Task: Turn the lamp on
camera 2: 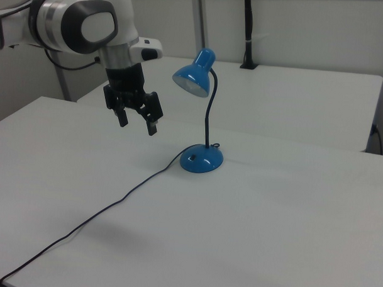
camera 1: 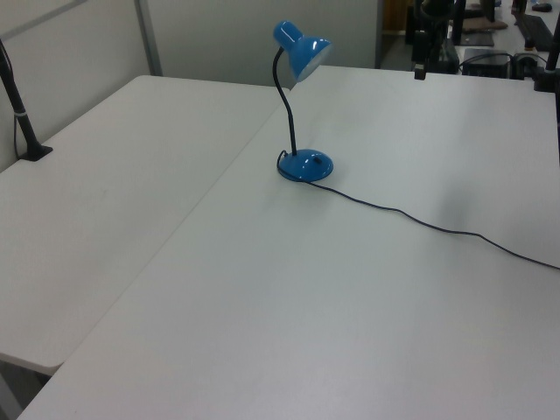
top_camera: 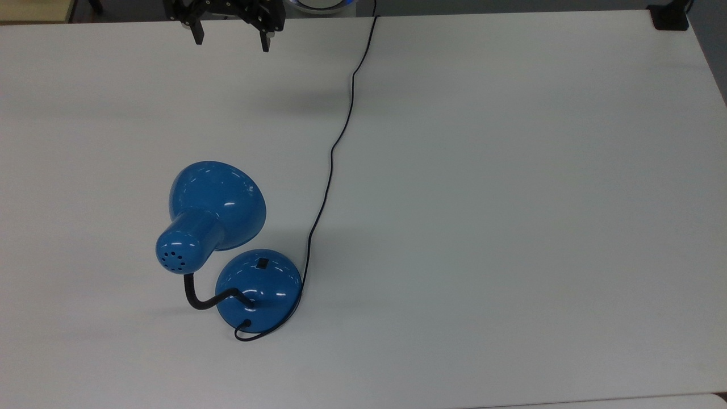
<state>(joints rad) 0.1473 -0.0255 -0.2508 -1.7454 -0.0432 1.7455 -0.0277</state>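
The blue lamp (top_camera: 227, 250) stands upright on the white bench (top_camera: 511, 199), its dome shade (camera 2: 192, 80) bent over on the black gooseneck (camera 2: 211, 113). A small black switch (top_camera: 262, 263) sits on the round base (top_camera: 258, 289), and the thin cord (top_camera: 332, 153) trails away across the bench. The tool (camera 2: 135, 124) hangs in the air, well apart from the lamp, fingers spread and holding nothing. The bulb looks unlit, though I can't be sure.

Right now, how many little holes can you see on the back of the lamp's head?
7 show on the rounded cap of the lamp in the top view, clustered at the cap's end above the black neck. More may be hidden around the far side.
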